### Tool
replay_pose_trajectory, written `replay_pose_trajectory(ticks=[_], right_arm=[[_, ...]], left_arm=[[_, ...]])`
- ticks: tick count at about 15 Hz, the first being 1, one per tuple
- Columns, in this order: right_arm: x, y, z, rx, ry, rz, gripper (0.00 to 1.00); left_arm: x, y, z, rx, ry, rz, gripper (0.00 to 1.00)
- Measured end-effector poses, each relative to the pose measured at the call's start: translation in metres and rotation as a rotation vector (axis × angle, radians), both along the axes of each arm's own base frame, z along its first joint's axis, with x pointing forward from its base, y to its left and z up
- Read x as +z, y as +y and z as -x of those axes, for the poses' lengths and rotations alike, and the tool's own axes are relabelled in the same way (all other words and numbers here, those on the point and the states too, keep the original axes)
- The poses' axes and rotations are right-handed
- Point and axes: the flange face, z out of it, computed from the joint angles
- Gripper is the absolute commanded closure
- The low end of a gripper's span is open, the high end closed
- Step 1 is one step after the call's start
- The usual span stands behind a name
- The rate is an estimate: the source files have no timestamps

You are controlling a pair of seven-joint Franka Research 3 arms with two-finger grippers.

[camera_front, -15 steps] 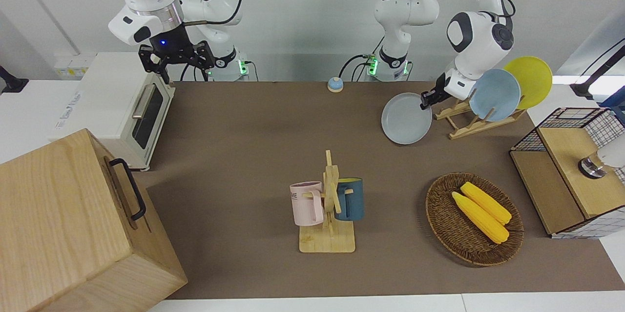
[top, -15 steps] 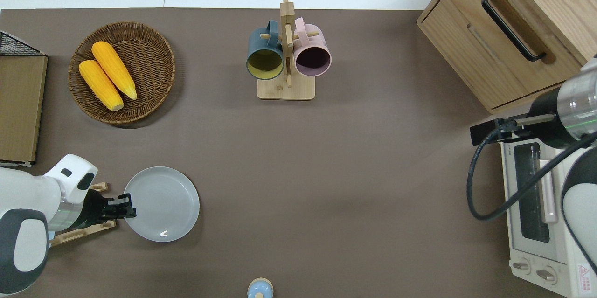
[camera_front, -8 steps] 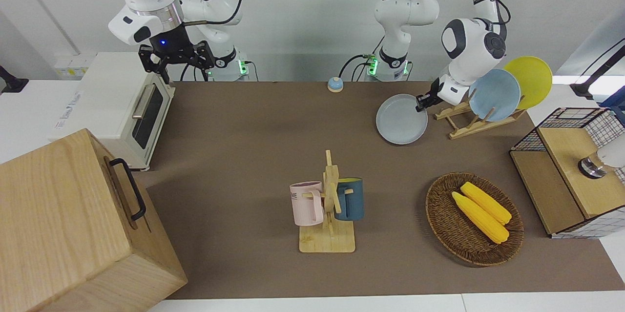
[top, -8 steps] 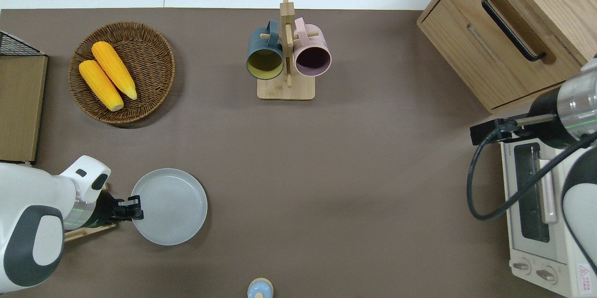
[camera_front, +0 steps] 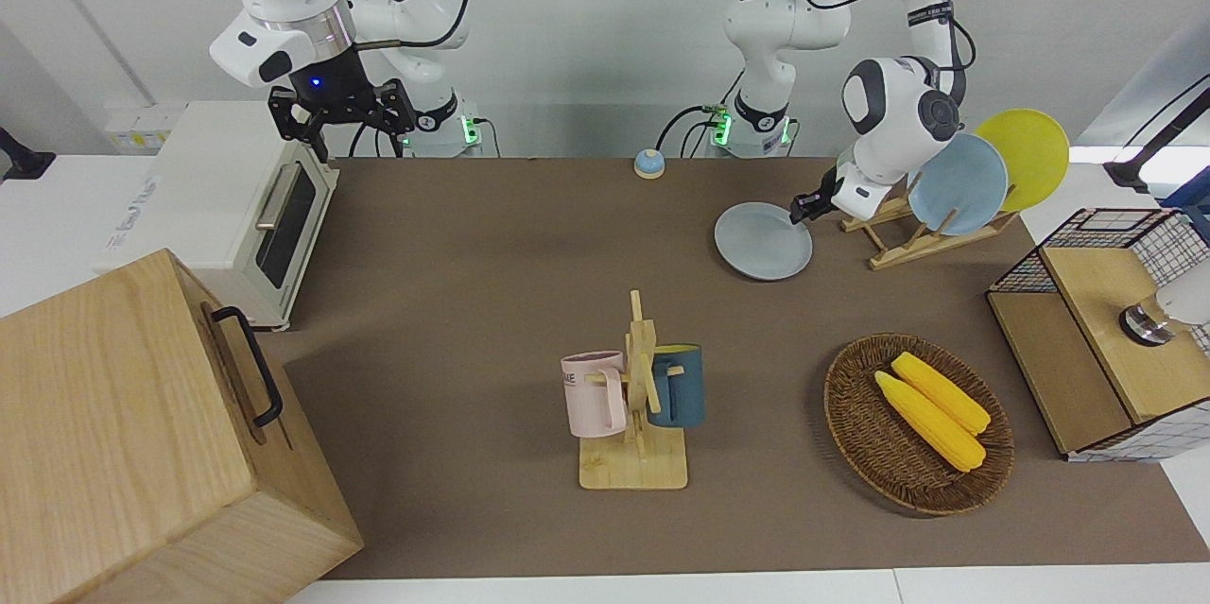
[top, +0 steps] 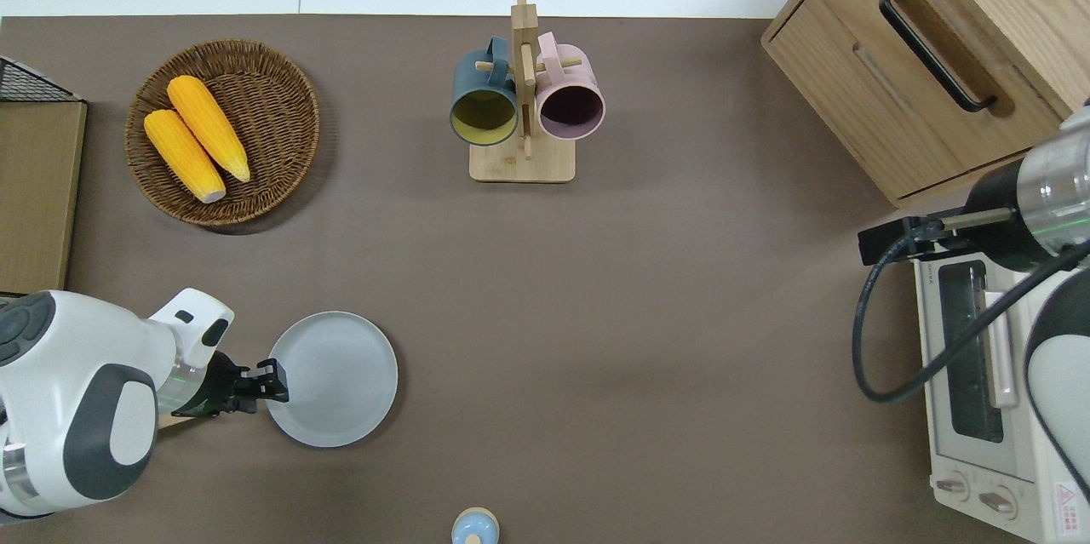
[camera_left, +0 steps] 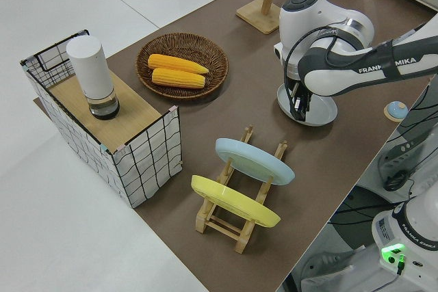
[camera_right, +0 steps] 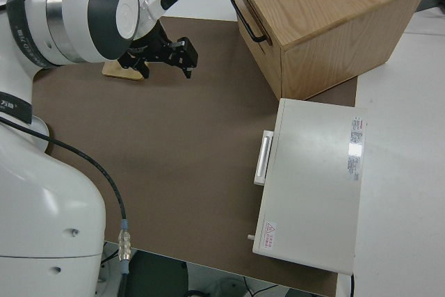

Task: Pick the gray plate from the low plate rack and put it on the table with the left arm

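Note:
The gray plate (camera_front: pixel 761 243) lies almost flat, low on or just above the brown table (camera_front: pixel 473 254), beside the low plate rack (camera_front: pixel 907 235) toward the right arm's end. I cannot tell whether it touches the table. My left gripper (camera_front: pixel 803 207) is opening at the plate's rim on the rack's side. The overhead view shows the gripper (top: pixel 277 378) at the edge of the plate (top: pixel 336 378). In the left side view the gripper (camera_left: pixel 299 106) points down onto the plate (camera_left: pixel 318 113). The right gripper (camera_front: pixel 340 117) is open and parked.
A light blue plate (camera_front: pixel 957 183) and a yellow plate (camera_front: pixel 1026 158) stand in the rack. A small bell (camera_front: pixel 648 163) is near the robots. A mug tree (camera_front: pixel 638 396), a wicker basket (camera_front: pixel 841 396) with corn, a wire crate (camera_front: pixel 1115 330), a toaster oven (camera_front: pixel 236 207) and a wooden cabinet (camera_front: pixel 123 434) stand around.
My left gripper has carried the gray plate away from the rack toward the right arm's end, lowered it and tipped it from slanted to almost flat. The right arm has not moved.

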Motion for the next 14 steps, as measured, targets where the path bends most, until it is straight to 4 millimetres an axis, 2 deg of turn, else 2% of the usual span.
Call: replay_pose_trajectory(ticks=[2,3,7,10,14], right_arm=[[0.0,0.0,0.0,0.0,0.0,0.0,0.017],[0.0,0.0,0.0,0.0,0.0,0.0,0.017],[0.0,0.0,0.0,0.0,0.0,0.0,0.017],[0.0,0.0,0.0,0.0,0.0,0.0,0.017],[0.0,0.0,0.0,0.0,0.0,0.0,0.017]], left_arm=[[-0.006,-0.001,-0.001,0.0,0.003,-0.003,0.14],[-0.006,-0.001,-0.002,0.0,0.0,-0.004,0.01],[0.011,0.0,-0.014,-0.001,-0.044,-0.005,0.0],[0.041,0.001,-0.035,-0.001,-0.116,-0.007,0.0],[0.104,0.007,-0.065,-0.045,-0.206,-0.062,0.0]])
